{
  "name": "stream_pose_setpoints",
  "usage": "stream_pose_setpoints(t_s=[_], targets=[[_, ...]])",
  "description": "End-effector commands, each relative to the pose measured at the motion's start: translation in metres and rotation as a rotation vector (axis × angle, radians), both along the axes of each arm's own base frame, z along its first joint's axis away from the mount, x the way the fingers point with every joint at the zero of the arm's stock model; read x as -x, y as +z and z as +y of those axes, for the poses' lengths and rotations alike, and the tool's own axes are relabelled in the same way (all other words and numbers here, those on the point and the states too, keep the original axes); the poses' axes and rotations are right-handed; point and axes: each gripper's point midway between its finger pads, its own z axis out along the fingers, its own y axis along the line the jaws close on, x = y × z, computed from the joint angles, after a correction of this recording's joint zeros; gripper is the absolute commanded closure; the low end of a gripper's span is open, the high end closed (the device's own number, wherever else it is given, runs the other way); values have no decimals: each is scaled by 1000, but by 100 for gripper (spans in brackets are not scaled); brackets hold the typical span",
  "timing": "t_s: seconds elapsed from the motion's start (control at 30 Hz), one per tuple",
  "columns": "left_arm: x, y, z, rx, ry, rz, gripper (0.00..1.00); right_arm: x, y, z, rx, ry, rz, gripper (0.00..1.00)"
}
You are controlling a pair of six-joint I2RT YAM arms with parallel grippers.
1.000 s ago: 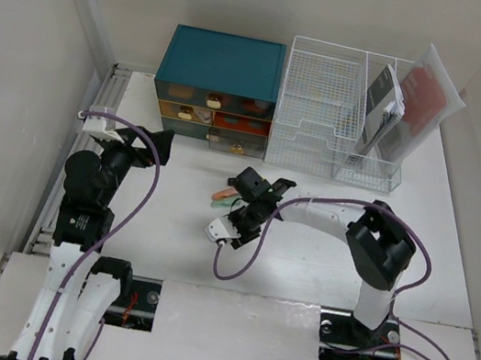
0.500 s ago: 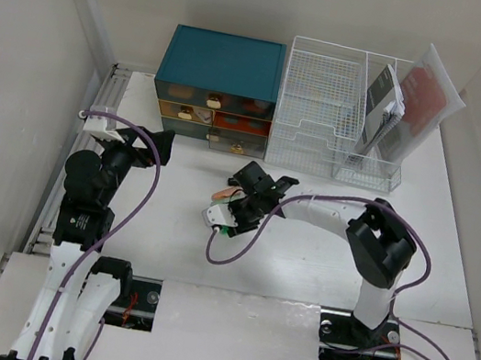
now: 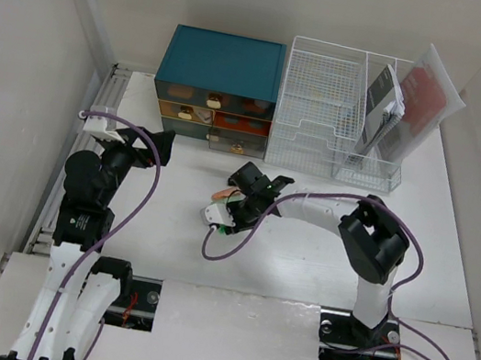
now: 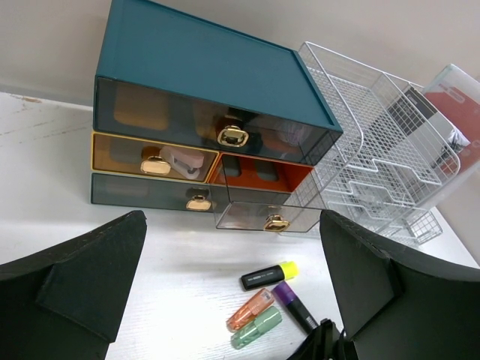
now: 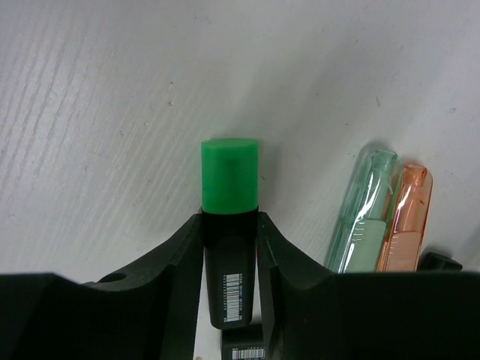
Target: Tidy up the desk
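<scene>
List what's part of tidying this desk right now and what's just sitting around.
In the job: desk; right gripper, shut on the green-capped highlighter; orange pen, pale green pen, yellow-capped highlighter, purple marker; teal drawer box.
Just there: wire rack; notebooks in it; left gripper, open.

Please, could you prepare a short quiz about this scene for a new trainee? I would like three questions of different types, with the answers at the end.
1. True or false: the fingers of the right gripper are closed on the green-capped highlighter.
2. In the left wrist view, one black marker lies on the desk, nearer to the teal drawer box than the other pens. Its cap is: A yellow, B red, C white.
3. Fill in the blank: the left gripper holds nothing, and its fingers are ____.

Key: 1 true; 2 A; 3 open.
</scene>
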Motion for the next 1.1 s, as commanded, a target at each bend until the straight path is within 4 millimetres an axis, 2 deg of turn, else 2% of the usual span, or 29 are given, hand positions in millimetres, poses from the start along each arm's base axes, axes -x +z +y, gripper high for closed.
stream_pose_setpoints(t_s=[0.0,0.03,0.1,0.23,0.3,0.4,0.43,0.53,0.6,0.67,0.73,0.77,0.8,0.83,0.9,0.97,1.03,1.07], targets=[[6,26,-3,1,-15,-98,0,1,2,5,1,-14,33,81],[6,26,-3,1,-15,-98,0,2,2,4,3,-26,41,84],[6,26,-3,1,-15,-98,0,0,19,10,-35,-34,31,87],[6,26,-3,1,-15,-98,0,-11,82,26,-157,-89,-20,88],[5,26,-1,2,-6,-98,0,-22,128,37,-247,-125,-76,88],[5,26,-1,2,-6,-98,0,-44,185,45,-348,-196,-189,88],[5,26,-1,2,-6,-98,0,-56,193,44,-352,-241,-237,88],[5,26,-1,2,-6,-98,0,-84,237,46,-460,-361,-361,88],[5,26,-1,2,-6,-98,0,-112,259,40,-508,-484,-489,88],[5,26,-1,2,-6,-98,0,-136,264,24,-494,-636,-584,88],[5,26,-1,2,-6,-98,0,-153,272,20,-495,-713,-648,88],[5,26,-1,2,-6,-98,0,-160,260,20,-459,-736,-659,88],[5,26,-1,2,-6,-98,0,-171,260,12,-445,-785,-692,88],[3,24,-1,1,-6,-89,0,-175,263,15,-457,-797,-703,87],[3,24,-1,1,-6,-89,0,-187,251,13,-425,-822,-728,87],[3,24,-1,1,-6,-89,0,-199,263,14,-454,-842,-742,87],[3,24,-1,1,-6,-89,0,-209,258,16,-446,-852,-743,86],[3,24,-1,1,-6,-89,0,-216,266,14,-461,-867,-753,86]])
